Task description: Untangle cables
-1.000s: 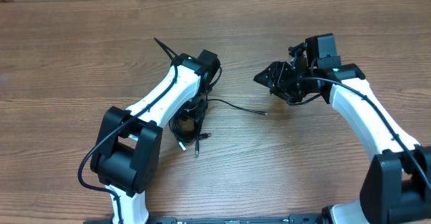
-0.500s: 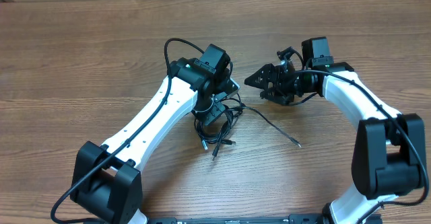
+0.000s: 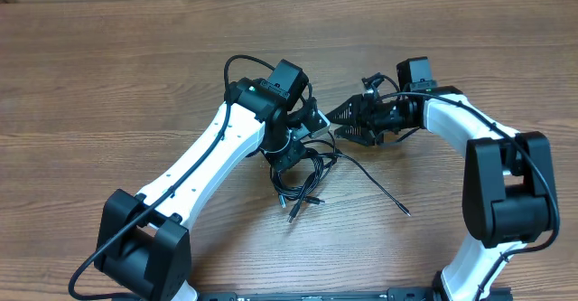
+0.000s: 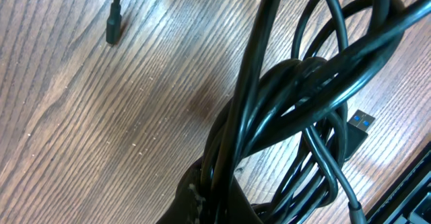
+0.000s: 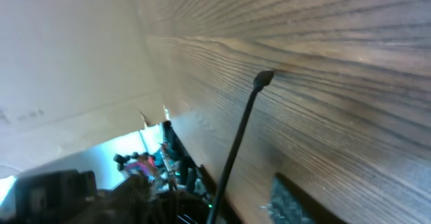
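The cables (image 3: pixel 302 170) form a black tangle at the table's middle, hanging from my left gripper (image 3: pixel 286 149), which is shut on them. In the left wrist view the loops (image 4: pixel 296 96) fan out from the pinched point at my left gripper (image 4: pixel 215 200); a blue-tongued USB plug (image 4: pixel 360 123) and a small black plug (image 4: pixel 113 25) lie on the wood. One loose strand (image 3: pixel 379 191) trails right to a black tip. My right gripper (image 3: pixel 340 120) reaches in from the right, jaws apart. In its wrist view a thin cable (image 5: pixel 239 140) runs between the jaws of the right gripper (image 5: pixel 215 207), clear of the finger pad (image 5: pixel 289 200).
The wooden table (image 3: pixel 108 75) carries nothing else in view. The left arm (image 3: pixel 208 161) crosses from the lower left and the right arm (image 3: pixel 488 156) curves in from the lower right. Thicker black wires run along both arms.
The left arm swung right with the bundle a second ago. Since then the right gripper has moved left, closer to the tangle, and the loose strand has shifted lower right.
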You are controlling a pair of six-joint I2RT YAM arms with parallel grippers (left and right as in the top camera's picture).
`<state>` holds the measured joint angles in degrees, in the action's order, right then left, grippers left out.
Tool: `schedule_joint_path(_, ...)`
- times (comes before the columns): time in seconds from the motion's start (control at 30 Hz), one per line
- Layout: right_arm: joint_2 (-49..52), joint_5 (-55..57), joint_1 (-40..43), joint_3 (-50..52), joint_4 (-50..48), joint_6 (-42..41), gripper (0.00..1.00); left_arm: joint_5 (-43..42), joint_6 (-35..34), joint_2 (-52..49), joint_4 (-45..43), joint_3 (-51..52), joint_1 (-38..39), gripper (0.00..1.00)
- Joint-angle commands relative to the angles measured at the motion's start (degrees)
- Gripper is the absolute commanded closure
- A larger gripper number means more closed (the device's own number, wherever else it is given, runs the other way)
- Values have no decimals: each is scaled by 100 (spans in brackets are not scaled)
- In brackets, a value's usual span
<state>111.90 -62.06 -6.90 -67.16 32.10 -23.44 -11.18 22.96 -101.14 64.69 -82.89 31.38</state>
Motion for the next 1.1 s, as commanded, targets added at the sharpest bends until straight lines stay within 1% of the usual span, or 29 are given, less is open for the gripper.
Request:
schedule_joint_path(0.0,33,-120,-28,81,-33,-348,53,-199,151,76,-24,2,-22,96)
schedule_joint_path(0.1,33,79,-28,162,-15,-577,60,-201,149,76,-63,2,-22,96)
schedule_joint_path(0.2,33,188,-28,299,-63,-831,60,-203,149,76,-70,2,-22,95)
schedule_joint_path(0.53,33,166,-146,345,-101,-839,62,-245,149,76,-85,4,-22,96)
schedule_joint_path(0.7,33,157,-369,345,-212,-1263,59,-245,149,76,-83,4,-22,96)
schedule_joint_path(0.8,33,157,-498,345,-422,-1329,59,-243,149,76,-83,4,-24,96)
schedule_joint_path(0.83,33,160,-531,345,-487,-1344,61,-243,149,76,-83,4,-22,96)
schedule_joint_path(0.97,33,422,-557,345,-678,-1346,90,-238,146,76,-61,4,-24,96)
schedule_joint_path(1.0,33,577,-538,345,-697,-1346,96,-238,144,76,-59,4,-24,96)
schedule_joint_path(1.07,33,863,-474,345,-695,-1346,96,-238,122,76,-61,4,-24,96)
